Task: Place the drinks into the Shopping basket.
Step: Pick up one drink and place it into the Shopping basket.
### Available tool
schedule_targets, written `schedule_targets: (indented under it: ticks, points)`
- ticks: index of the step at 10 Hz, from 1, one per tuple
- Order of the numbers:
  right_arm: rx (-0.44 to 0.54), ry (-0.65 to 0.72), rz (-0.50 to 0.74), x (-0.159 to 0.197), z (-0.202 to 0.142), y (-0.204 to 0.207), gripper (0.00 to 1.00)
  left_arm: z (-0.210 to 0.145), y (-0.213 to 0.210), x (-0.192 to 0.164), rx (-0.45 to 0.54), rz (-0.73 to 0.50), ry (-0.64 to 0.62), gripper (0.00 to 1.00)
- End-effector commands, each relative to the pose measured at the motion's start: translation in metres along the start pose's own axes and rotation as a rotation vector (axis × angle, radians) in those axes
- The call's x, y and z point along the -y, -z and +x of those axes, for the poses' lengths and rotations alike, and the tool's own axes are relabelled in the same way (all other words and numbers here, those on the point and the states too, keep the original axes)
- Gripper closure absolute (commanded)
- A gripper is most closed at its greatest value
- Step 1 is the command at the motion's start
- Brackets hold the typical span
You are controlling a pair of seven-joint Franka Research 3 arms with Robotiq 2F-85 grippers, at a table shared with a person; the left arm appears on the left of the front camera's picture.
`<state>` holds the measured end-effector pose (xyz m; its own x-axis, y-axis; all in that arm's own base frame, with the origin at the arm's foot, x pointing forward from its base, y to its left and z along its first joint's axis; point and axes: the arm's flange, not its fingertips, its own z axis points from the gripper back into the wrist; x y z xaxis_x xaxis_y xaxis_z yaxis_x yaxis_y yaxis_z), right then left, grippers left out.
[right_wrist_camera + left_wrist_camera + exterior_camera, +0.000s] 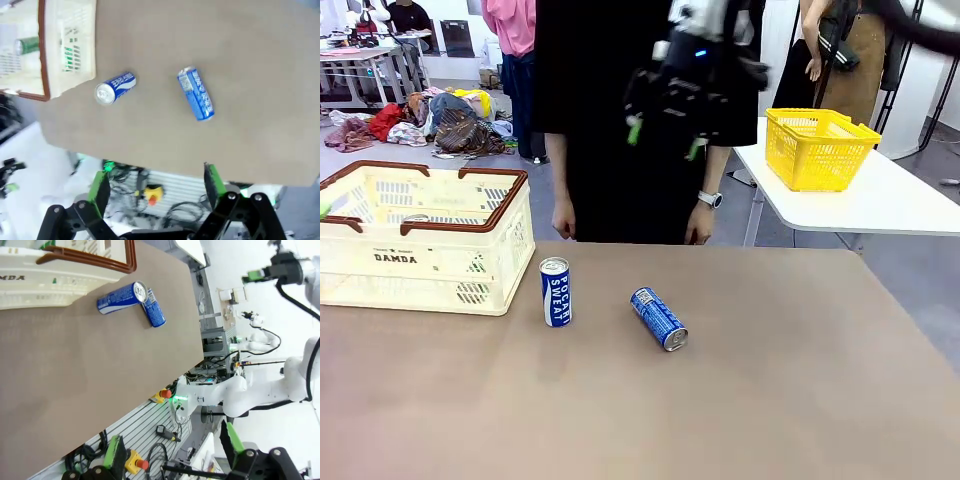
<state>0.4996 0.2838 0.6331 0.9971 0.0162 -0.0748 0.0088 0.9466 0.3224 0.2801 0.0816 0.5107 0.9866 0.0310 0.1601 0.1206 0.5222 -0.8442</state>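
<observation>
Upright drink: blue can [555, 292] with white "SWEAT" lettering and a silver top. It stands on the desk [770, 400] at 3 o'clock of the Shopping basket, just beside it and not touching.
Lying drink: second blue can [659, 319], on its side at 4 o'clock of the upright one. Its silver end points to 5 o'clock. Near the upright can, apart.
Green drink: green can [27, 45] inside the basket; cannot tell whether it stands or lies.
Shopping basket: cream crate [420, 262] with slotted sides, brown rim and handles, and "DAMDA" on the side. It sits at 9 o'clock on the desk.
Left fingers [116, 456]: spread wide, nothing held, above the desk.
Right fingers [100, 187]: spread wide, nothing held, high over both blue cans.
Surroundings: person [610, 120] at the desk's 12 o'clock edge, hands hanging. Yellow mesh basket [820, 148] on a white table [900, 205] at 2 o'clock.
In the way: the crate's near wall and rim stand between the blue cans and its inside.
</observation>
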Motion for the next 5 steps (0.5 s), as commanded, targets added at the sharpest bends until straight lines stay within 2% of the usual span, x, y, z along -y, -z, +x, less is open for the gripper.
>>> schedule_targets:
  ticks: [1,3,5]
  points:
    - [0.064,0.167,0.220,0.101,-0.073,-0.013,0.00,-0.002,0.000,0.003,0.002,-0.009,-0.012,0.00]
    - [0.077,0.252,0.445,0.183,-0.130,-0.029,0.00,-0.002,0.000,0.003,0.002,-0.009,-0.012,0.00]
    - [0.072,0.274,0.610,0.252,-0.183,-0.018,0.00,-0.002,0.000,0.003,0.002,-0.009,-0.012,0.00]
